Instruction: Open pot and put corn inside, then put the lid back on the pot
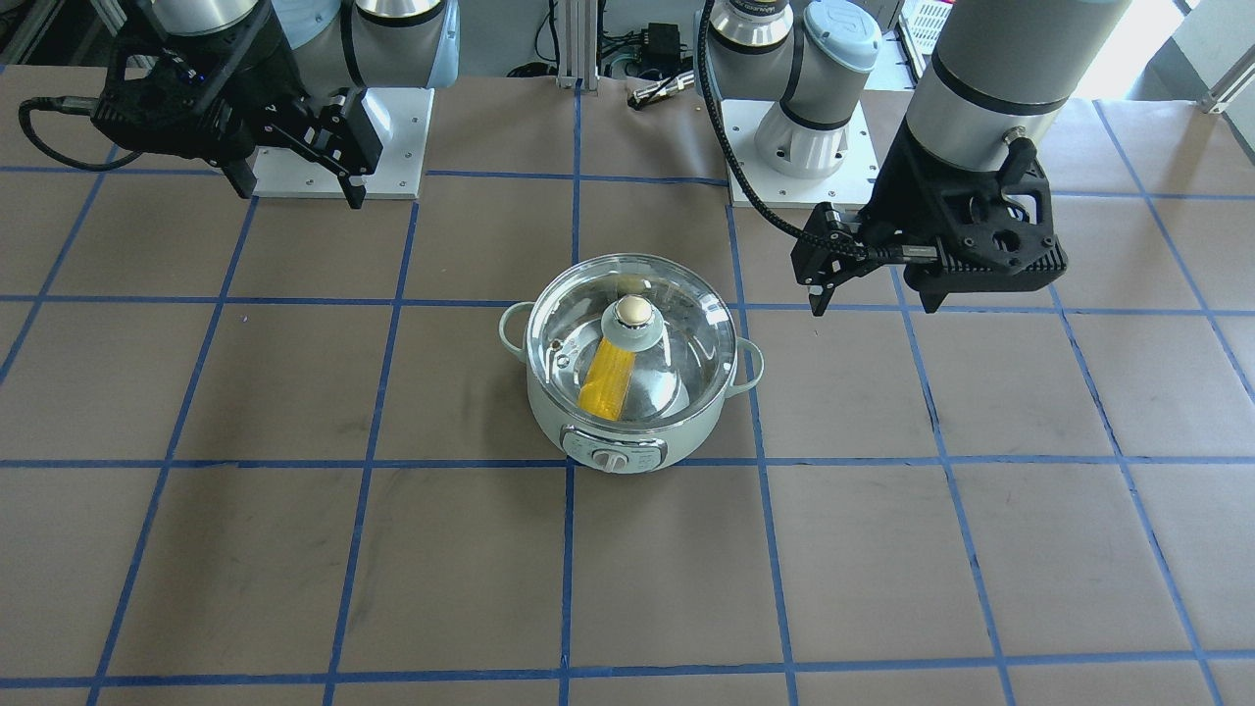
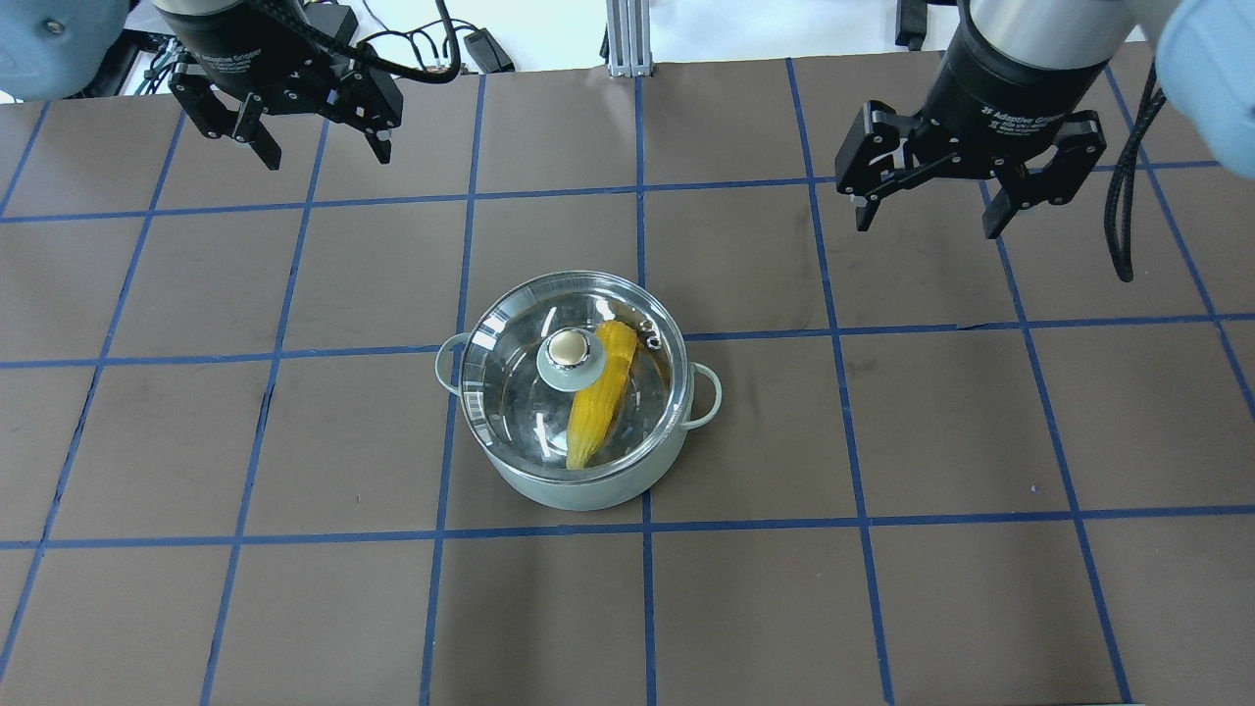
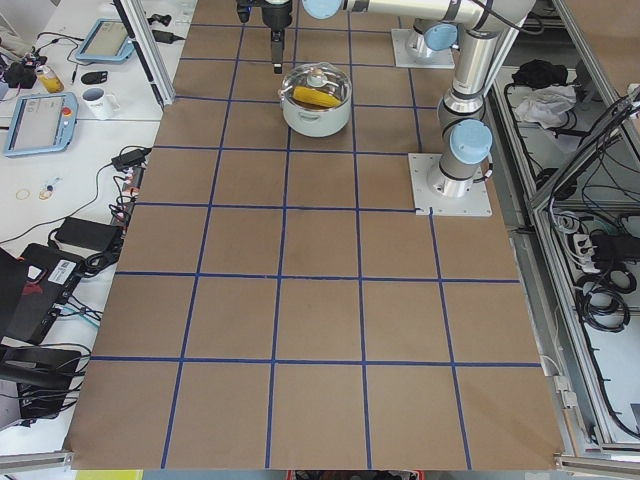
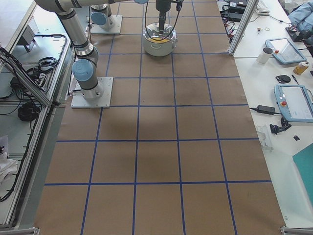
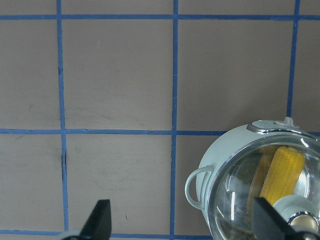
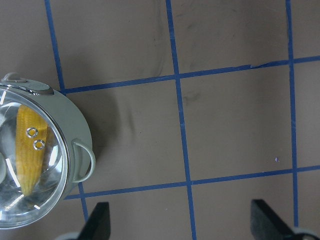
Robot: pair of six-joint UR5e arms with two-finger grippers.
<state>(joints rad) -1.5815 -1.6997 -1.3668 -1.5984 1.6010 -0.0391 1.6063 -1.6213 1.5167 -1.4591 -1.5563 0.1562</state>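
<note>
The mint-green pot stands mid-table, its dial facing away from the robot. The glass lid sits level on its rim, with the beige-capped knob on top. The yellow corn lies inside under the lid and also shows in the front view. My left gripper is open and empty, raised, back and to the left of the pot. My right gripper is open and empty, raised to the pot's right. Both wrist views show pot and corn.
The table is brown paper with a blue tape grid. The two arm base plates stand at the robot's edge. Side benches hold tablets, a mug and cables.
</note>
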